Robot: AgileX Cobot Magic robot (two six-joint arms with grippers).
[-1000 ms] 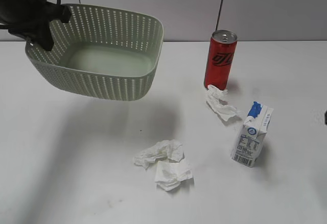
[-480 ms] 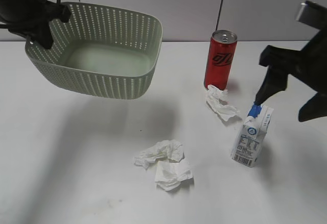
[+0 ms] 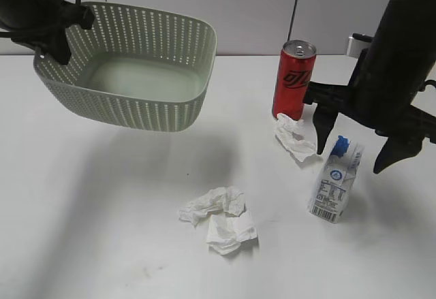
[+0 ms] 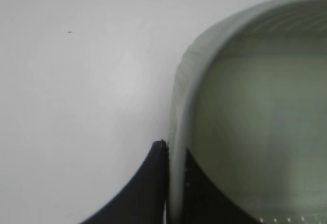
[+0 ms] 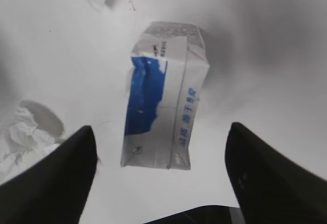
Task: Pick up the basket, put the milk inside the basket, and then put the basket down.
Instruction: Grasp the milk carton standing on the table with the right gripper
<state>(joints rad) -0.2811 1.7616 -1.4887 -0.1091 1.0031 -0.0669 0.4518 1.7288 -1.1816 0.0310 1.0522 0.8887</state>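
Observation:
The pale sage-green basket [image 3: 136,74] hangs in the air at the upper left, tilted, with its open side toward the camera. My left gripper [image 3: 58,37] is shut on its left rim; the left wrist view shows the rim [image 4: 179,132] pinched between the black jaws [image 4: 176,183]. The milk [image 3: 336,180], a white carton with a blue top, stands upright on the table at the right. My right gripper [image 3: 351,152] is open, with one finger on each side of the carton's top and not touching it. In the right wrist view the carton [image 5: 163,96] lies between the spread fingers [image 5: 161,173].
A tall red soda can [image 3: 293,80] stands behind and left of the milk. One crumpled tissue [image 3: 294,137] lies at the can's foot, close to my right gripper's left finger. Two more tissues [image 3: 219,217] lie mid-table. The basket's shadow falls on the white table [image 3: 102,210].
My right arm came in from the right edge and dropped over the milk, fingers open around its top. The basket and my left gripper have stayed still.

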